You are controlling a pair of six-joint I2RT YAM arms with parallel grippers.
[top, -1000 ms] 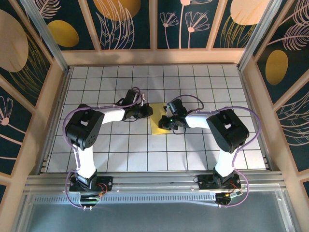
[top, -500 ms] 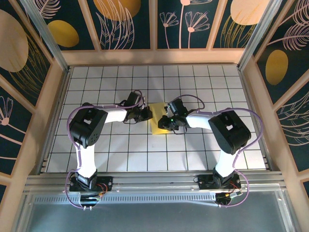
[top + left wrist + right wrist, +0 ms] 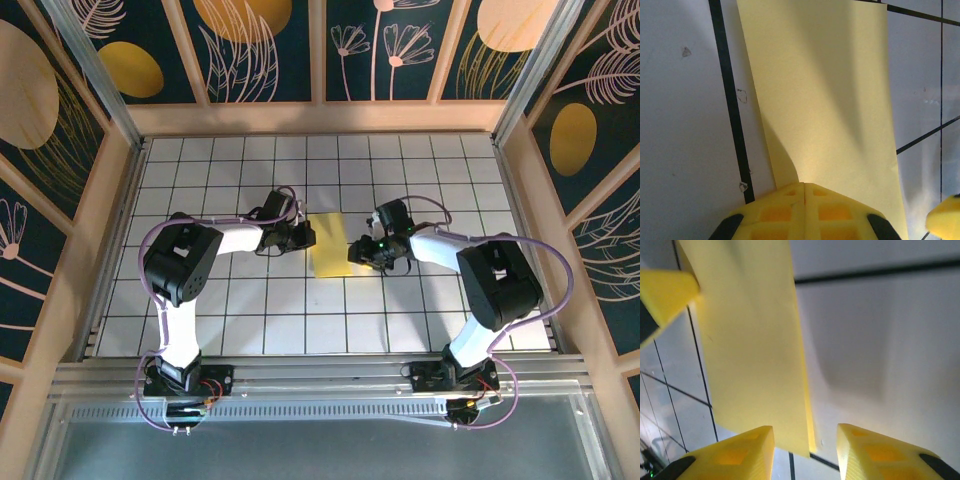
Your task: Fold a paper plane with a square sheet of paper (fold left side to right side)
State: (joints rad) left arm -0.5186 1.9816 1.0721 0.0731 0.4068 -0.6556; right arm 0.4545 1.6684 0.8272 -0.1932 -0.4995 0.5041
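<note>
The white gridded bench [image 3: 200, 300] carries everything, with the left arm [image 3: 180, 262] and the right arm [image 3: 495, 275] both reaching in toward its middle. Between them lies the square sheet of paper [image 3: 330, 262], doubled over into a tall yellow rectangle about one tile wide, flat near the bench's centre. From the left wrist the paper [image 3: 825, 90] runs away from the camera, one long edge lifting slightly near the fingers. The left gripper [image 3: 303, 237] sits at the sheet's upper left edge with its jaws closed together [image 3: 804, 192] (the seam between the fingers shows plainly); it seems to rest on the paper's edge, though a pinch cannot be ruled out. The right gripper [image 3: 357, 250] stands at the sheet's right edge, jaws partly apart [image 3: 805, 432], holding nothing, straddling the paper's [image 3: 750, 350] near corner.
</note>
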